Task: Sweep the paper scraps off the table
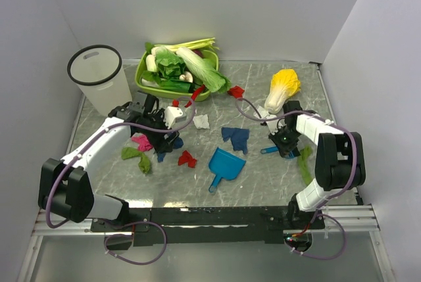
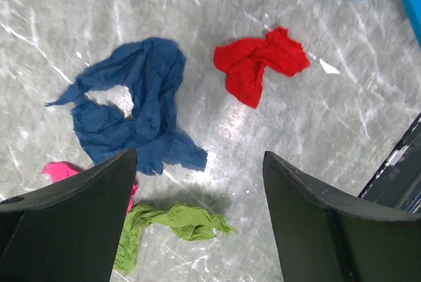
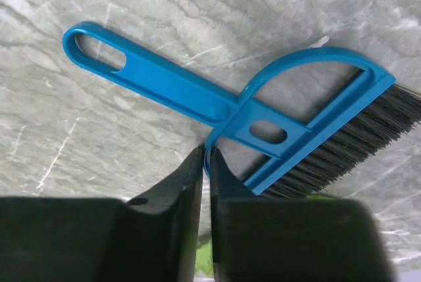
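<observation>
Paper scraps [image 1: 187, 158] lie loose across the tabletop [image 1: 263, 183], none gathered yet. Nearest me, toward 6 o'clock, the dustpan [image 1: 225, 165] sits unheld. At 9 o'clock my left tool [image 2: 199, 157] hangs wide apart over a dark blue scrap [image 2: 135, 101], with a red scrap [image 2: 260, 62] at its 4 o'clock and a green scrap [image 2: 177, 223] at its 8. At 3 o'clock my right tool [image 3: 205, 154] is pinched together on the thin frame of the brush [image 3: 263, 121], which lies flat. I judge this the pickup step. Next I should lift the brush level and drag its bristles toward the dustpan. A far red scrap [image 1: 235, 91] waits toward 12.
</observation>
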### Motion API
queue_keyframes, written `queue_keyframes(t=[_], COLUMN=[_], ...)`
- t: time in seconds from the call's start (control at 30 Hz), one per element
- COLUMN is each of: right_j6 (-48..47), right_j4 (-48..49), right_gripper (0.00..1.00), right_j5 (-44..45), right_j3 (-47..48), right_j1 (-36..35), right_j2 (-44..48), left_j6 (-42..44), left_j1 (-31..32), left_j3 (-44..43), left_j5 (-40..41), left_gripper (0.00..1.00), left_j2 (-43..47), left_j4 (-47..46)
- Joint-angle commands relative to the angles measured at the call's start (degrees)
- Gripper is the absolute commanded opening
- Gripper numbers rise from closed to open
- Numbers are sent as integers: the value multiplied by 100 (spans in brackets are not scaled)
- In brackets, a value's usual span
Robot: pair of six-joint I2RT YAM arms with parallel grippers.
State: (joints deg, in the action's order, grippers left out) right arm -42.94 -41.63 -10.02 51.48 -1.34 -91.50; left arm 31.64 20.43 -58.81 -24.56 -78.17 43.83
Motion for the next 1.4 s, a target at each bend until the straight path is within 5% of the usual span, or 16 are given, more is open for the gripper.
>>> queue_keyframes(t=[0.0, 0.27, 0.43, 0.6, 0.97, 1.37], right_j6=[75, 478, 1418, 1876, 2342, 2387], right_j4=[-328, -1349, -260, 909, 1412, 1473], right_gripper=[4, 0, 0, 0, 0, 0], right_j5=[-404, -1107, -835, -457, -325, -342], right_j3=[309, 2215, 2691, 2971, 3833, 4098], right_j1=[20, -146, -725, -1298, -2115, -2669], right_j2=[386, 1511, 1794, 1829, 1109, 871], left_j6=[-288, -1387, -2801, -4321, -5246, -5229], left_j1=[58, 111, 111, 172, 286, 330], left_j3=[-403, -1861, -2627, -2775, -2618, -2750], left_j5=[-277, -989, -1858, -2395, -2448, -2387], left_gripper=[81, 91, 90, 92, 88, 82], left_j2=[118, 241, -145, -137, -690, -901], left_j4=[-173, -1059, -1981, -3888, -4893, -5016])
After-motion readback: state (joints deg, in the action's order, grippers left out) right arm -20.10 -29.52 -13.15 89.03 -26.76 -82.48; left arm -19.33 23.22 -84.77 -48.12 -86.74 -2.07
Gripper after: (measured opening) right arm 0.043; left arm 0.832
